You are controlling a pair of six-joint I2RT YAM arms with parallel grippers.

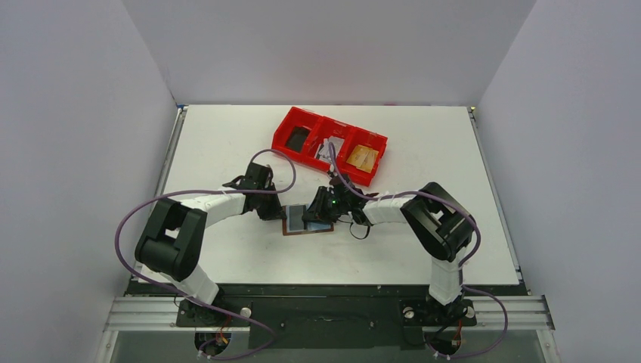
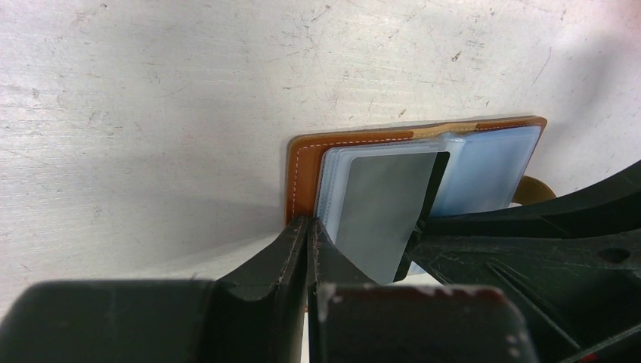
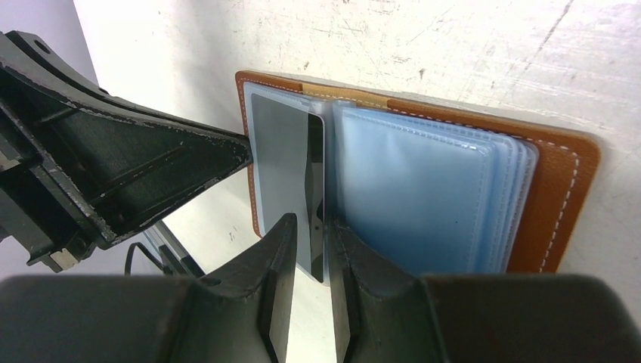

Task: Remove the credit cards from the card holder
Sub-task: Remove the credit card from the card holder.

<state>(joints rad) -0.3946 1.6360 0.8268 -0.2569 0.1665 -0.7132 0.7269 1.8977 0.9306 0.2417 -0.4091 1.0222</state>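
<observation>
The card holder [image 1: 291, 227], a brown leather wallet, lies open on the table with its blue plastic sleeves [image 3: 423, 189] showing. A grey-blue credit card [image 3: 283, 162] sticks partly out of a sleeve on its left half. My right gripper [image 3: 310, 225] is open by a narrow gap, and the card's near edge stands between its fingers, close to the right one. My left gripper [image 2: 310, 224] is shut, its tips resting on the card holder's near left edge [image 2: 296, 178] beside the same card [image 2: 382, 212]. A tan-gold card [image 1: 363, 157] lies in the red tray.
The red three-compartment tray [image 1: 283, 130] stands behind the wallet. It holds a dark item [image 1: 298, 138] on the left and pale items [image 1: 332, 147] in the middle. Both arms meet over the wallet at the table's middle. Grey walls enclose the table.
</observation>
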